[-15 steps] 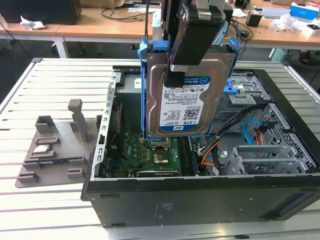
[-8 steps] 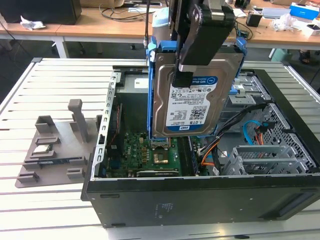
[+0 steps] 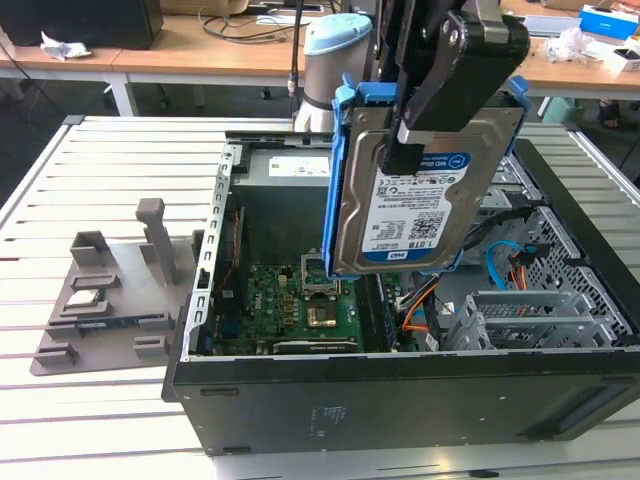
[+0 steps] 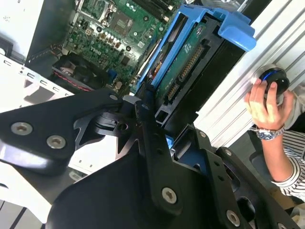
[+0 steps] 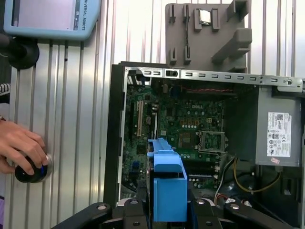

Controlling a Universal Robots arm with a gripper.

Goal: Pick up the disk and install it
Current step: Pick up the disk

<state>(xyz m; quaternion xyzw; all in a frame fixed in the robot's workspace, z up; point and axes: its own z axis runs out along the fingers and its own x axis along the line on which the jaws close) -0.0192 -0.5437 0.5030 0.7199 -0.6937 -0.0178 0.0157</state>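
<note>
gripper (image 3: 405, 150): clamped across the two flat faces of the disk (image 3: 400, 215); one black finger lies on the labelled face near its upper edge, the other sits behind.

disk: silver drive in a blue carrier frame (image 3: 336, 190), held on edge and slightly tilted, hanging above the open computer case (image 3: 400, 400), over the motherboard (image 3: 300, 300); it appears clear of the case's parts.

handling, as judged: stiff, dense for its size, smooth metal that could slip in a loose pinch, and sensitive to knocks. best held across the flat faces, as here. the green board face (image 4: 183, 59) and its connector row look easily damaged, and the plastic frame probably flexes.

also present: grey fixture (image 3: 110, 290) on the tabletop (image 3: 100, 170) beside the case; a person's hand (image 5: 19, 145) on a black knob (image 5: 31, 172), also beside the case.
</note>
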